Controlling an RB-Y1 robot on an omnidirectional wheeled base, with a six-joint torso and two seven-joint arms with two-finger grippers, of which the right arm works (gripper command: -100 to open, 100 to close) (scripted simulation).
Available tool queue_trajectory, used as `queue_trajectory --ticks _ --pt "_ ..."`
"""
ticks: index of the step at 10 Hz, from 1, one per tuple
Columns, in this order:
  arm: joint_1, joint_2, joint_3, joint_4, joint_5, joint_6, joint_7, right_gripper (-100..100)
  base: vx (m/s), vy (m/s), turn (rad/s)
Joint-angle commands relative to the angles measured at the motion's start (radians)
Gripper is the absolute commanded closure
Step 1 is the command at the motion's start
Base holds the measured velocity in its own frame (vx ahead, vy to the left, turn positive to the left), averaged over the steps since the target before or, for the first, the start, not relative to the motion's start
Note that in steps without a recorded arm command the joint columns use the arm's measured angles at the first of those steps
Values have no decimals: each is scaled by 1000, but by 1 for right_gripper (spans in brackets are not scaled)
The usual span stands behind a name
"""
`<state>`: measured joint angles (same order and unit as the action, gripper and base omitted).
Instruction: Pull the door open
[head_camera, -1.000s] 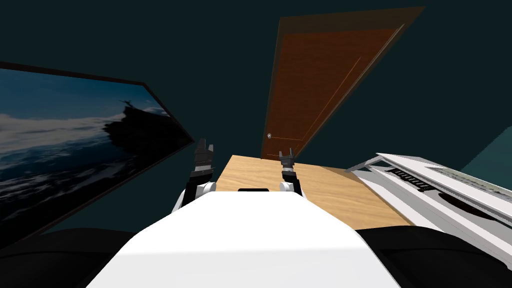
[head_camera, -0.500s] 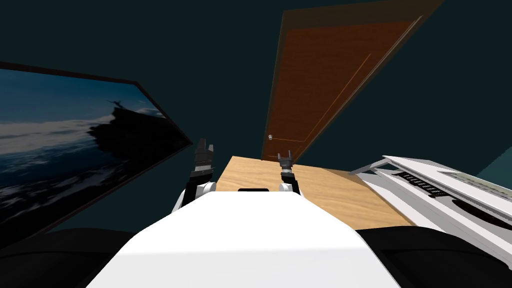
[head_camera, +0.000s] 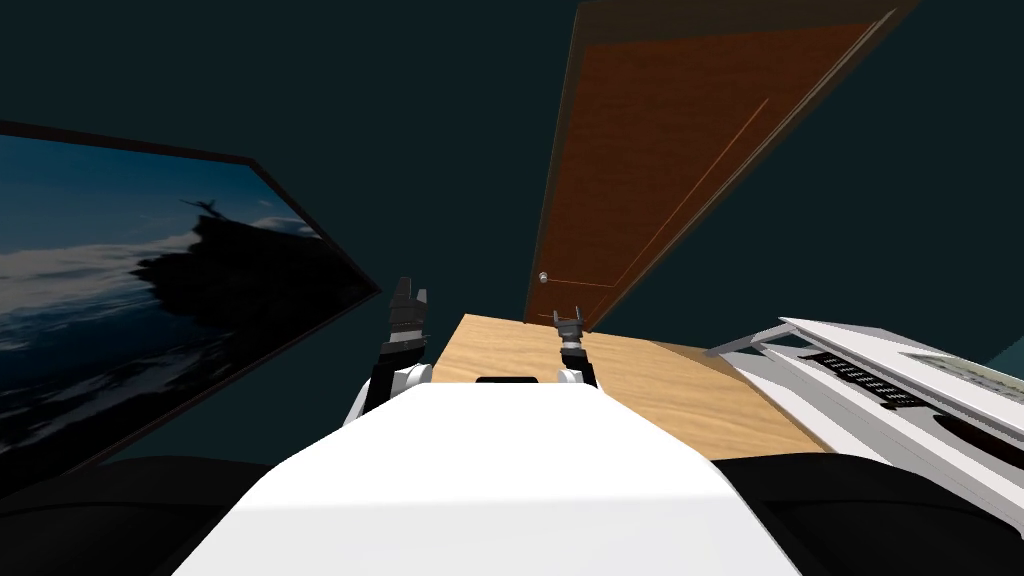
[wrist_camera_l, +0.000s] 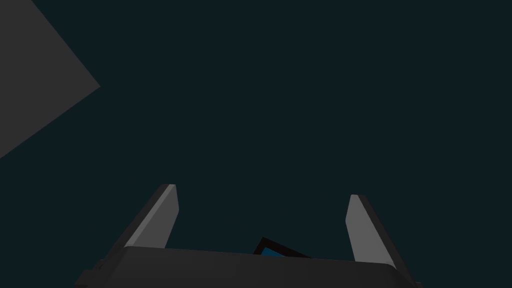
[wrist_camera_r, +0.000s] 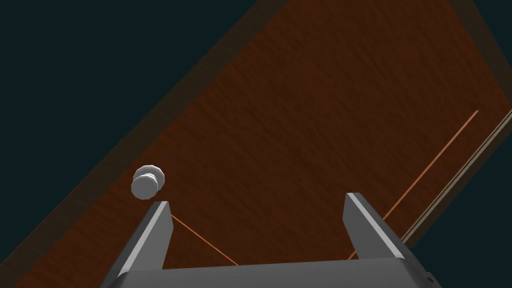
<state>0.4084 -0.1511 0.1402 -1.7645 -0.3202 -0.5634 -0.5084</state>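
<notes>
Brown door (wrist_camera_r: 310, 125), pale knob (wrist_camera_r: 147, 182) near the spread right gripper (wrist_camera_r: 257, 205)

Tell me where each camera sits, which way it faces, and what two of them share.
Head view: on the head, looking steeply down and forward at the brown door, its knob and the wooden floor; left pincer and right pincer show.
Left wrist view: on the left hand, looking along the left pincer; its open fingers show.
Right wrist view: on the right hand, facing the door closely; its open fingers show, knob just beyond one of them.
Shared: head and right wrist views both hold door and knob.
</notes>
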Motion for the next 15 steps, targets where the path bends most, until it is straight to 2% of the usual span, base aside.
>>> queue_trajectory --ticks 1,15 --pt "-7 -11 5 36 -14 -16 -46 -100 100 -6 17" --pt "-52 -86 55 313 -128 -133 -400 -100 100 8 17"
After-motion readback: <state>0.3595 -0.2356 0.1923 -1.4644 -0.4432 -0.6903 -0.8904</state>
